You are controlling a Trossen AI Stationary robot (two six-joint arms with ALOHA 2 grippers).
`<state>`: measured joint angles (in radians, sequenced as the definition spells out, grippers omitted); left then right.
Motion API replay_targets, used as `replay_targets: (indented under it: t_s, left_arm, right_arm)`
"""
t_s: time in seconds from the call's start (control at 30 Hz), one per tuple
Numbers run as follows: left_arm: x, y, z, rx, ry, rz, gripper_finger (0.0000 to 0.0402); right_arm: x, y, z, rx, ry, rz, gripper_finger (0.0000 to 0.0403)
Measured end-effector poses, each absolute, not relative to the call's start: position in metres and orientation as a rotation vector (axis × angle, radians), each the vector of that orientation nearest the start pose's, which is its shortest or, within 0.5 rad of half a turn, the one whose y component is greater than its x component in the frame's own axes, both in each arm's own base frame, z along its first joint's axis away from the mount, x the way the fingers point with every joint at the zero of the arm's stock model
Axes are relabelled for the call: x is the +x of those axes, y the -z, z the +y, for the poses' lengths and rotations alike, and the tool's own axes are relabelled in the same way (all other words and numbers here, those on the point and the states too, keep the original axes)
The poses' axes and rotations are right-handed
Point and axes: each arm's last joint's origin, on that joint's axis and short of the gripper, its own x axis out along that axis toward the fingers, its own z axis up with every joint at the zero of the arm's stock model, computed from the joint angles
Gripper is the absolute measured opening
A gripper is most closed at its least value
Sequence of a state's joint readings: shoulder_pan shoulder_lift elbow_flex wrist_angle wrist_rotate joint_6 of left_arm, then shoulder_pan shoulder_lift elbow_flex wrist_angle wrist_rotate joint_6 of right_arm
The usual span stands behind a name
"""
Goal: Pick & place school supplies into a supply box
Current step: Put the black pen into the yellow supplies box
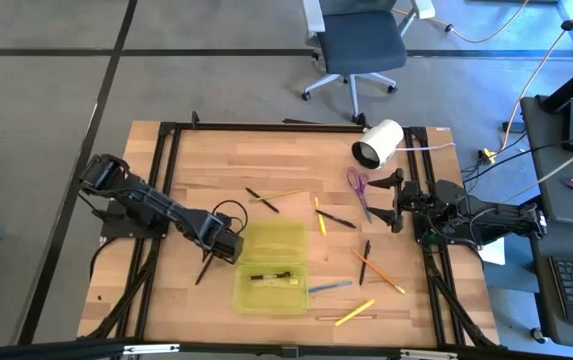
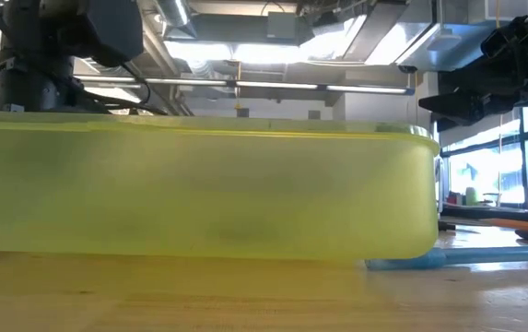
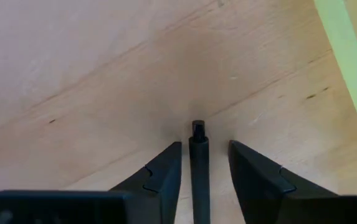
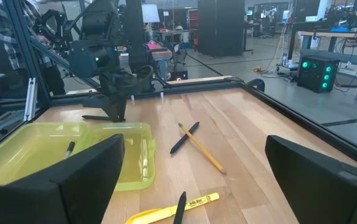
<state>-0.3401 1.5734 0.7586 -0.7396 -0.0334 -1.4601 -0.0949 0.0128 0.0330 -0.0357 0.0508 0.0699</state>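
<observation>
From above, the left gripper (image 1: pixel 228 247) sits low on the desk (image 1: pixel 216 160) just off the nine o'clock edge of the supply box (image 1: pixel 271 265), over a black pen (image 1: pixel 206 268) whose long axis runs from the jaws toward seven o'clock; the right gripper (image 1: pixel 398 203) waits at three o'clock, well apart, so the left arm is plainly the nearer. The low view is filled by the yellow-green wall of the supply box (image 2: pixel 199 189), and the grasp cannot be seen there. In the left wrist view the black pen (image 3: pixel 198 168) lies straight down the middle between the two fingers (image 3: pixel 166 171), jaws narrowed but not touching it. In the right wrist view the right gripper (image 4: pixel 190 180) has its jaws wide and empty.
</observation>
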Motion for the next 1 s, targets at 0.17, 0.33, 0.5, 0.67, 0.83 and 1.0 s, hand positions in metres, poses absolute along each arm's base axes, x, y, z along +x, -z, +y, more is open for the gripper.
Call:
replay_targets:
  t_s: [0.17, 0.33, 0.5, 0.67, 0.83, 1.0]
  left_arm:
    - [0.22, -0.133, -0.077, -0.837, -0.862, 1.365, 0.0085]
    - [0.22, -0.133, -0.077, -0.805, -0.834, 1.379, 0.0051]
    - [0.22, -0.133, -0.077, -0.795, -0.821, 1.381, 0.0019]
    - [0.224, -0.137, -0.078, -0.79, -0.798, 1.376, 0.0017]
    - [0.235, -0.147, -0.082, -0.781, -0.74, 1.36, 0.0022]
    - [0.245, -0.164, -0.086, -0.766, -0.698, 1.357, 0.0019]
  right_arm:
    - [0.096, -0.17, -0.011, 0.07, 0.146, 0.01, 0.0391]
    - [0.096, -0.17, -0.011, 0.07, 0.146, 0.01, 0.0391]
    - [0.096, -0.17, -0.011, 0.07, 0.146, 0.01, 0.0391]
    - [0.096, -0.17, -0.011, 0.07, 0.146, 0.01, 0.0391]
    - [0.096, -0.17, -0.011, 0.07, 0.146, 0.011, 0.0391]
    - [0.096, -0.17, -0.011, 0.068, 0.147, 0.011, 0.0391]
